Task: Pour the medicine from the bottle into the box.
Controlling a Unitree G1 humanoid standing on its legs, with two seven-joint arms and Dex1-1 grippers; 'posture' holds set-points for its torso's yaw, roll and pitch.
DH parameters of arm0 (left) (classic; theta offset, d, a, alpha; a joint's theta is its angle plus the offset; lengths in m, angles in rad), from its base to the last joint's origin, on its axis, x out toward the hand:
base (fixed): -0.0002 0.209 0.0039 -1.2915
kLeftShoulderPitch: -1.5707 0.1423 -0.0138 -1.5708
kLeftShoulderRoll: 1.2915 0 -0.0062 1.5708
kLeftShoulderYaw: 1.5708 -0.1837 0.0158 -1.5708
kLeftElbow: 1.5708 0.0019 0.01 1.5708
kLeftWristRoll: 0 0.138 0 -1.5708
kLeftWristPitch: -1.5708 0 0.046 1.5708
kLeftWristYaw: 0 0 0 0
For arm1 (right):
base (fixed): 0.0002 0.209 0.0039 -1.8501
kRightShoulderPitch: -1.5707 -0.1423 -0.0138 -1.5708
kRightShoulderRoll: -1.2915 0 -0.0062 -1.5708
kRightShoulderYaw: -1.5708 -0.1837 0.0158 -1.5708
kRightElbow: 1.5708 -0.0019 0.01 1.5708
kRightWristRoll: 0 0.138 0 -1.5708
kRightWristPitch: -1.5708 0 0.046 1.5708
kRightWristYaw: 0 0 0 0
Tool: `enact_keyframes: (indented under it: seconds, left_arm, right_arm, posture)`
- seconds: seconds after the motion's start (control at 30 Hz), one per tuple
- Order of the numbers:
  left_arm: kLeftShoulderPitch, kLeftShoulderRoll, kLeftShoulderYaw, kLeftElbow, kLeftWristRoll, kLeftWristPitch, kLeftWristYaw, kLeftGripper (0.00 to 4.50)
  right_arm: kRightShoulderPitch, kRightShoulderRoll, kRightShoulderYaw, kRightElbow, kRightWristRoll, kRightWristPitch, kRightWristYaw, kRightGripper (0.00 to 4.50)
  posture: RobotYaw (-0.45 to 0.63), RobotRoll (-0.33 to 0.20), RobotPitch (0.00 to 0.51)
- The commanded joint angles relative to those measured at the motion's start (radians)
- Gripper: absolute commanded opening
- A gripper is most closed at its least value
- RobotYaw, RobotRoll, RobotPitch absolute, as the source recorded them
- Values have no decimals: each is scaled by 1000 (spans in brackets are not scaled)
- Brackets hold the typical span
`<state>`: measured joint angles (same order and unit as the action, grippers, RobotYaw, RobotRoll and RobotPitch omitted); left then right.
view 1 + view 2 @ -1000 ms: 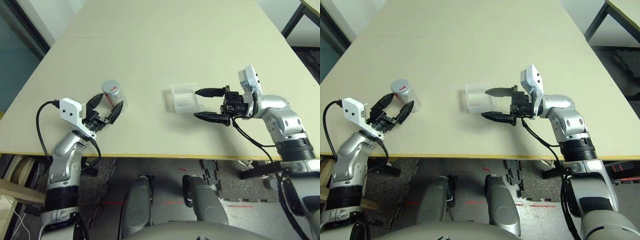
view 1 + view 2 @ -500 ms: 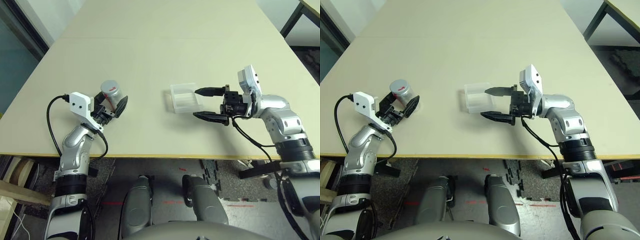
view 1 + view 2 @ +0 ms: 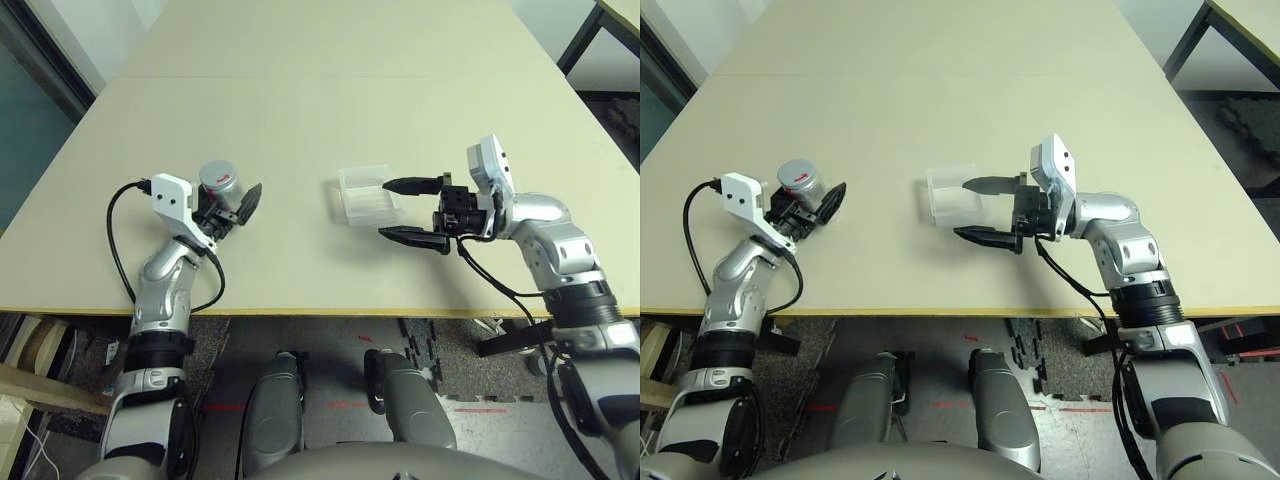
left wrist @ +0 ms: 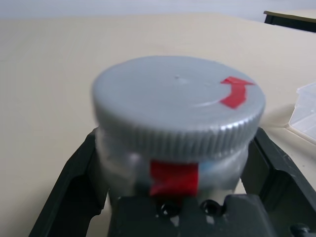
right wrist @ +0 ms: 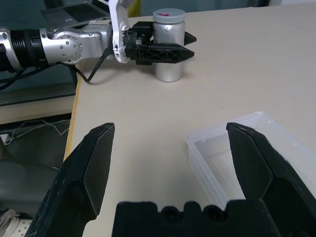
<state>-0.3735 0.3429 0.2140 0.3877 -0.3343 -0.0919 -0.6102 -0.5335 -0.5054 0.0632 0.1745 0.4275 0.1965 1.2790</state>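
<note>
One large pale bench (image 3: 300,120) carries everything here, and a corner of one other table (image 3: 622,12) shows past its far right side. Two silver arms reach over the near edge, each ending in one gripper with two black fingers. The left gripper (image 3: 228,208) has its two fingers wide apart, one on either side of the bottle; whether they touch it, I cannot tell. The right gripper (image 3: 415,212) has its two fingers wide apart as well, their tips near the box, with nothing between them. There is one box (image 5: 217,160), clear and shallow, lying on the bench between the two grippers, nearer the right one. There is one bottle (image 5: 169,37), silvery, upright on the bench, its one grey lid (image 4: 173,94) on, with one red mark on the lid's top and one on its side.
</note>
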Motion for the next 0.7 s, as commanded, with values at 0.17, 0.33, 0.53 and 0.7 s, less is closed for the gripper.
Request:
enact_keyframes:
  seconds: [0.17, 0.33, 0.53, 0.7]
  left_arm:
    - [-24, 10, -10, 59, 21, -27, -16, 4454]
    - [-34, 14, -7, 75, 22, -38, -20, 4108]
    - [-31, 19, -3, 73, 18, -44, -26, 2630]
    - [-20, 18, -1, 44, 8, -33, -30, 2630]
  right_arm:
    - [23, -9, -1, -36, 2, 12, -9, 4500]
    - [29, -10, -1, -41, 0, 13, -11, 4500]
    - [29, -8, 0, -35, -3, 10, -12, 4500]
    - [24, -4, 0, -27, -4, 8, -14, 4500]
  posture:
    - [-138, 0, 167]
    - [-137, 0, 170]
    - [-130, 0, 171]
    - [-125, 0, 172]
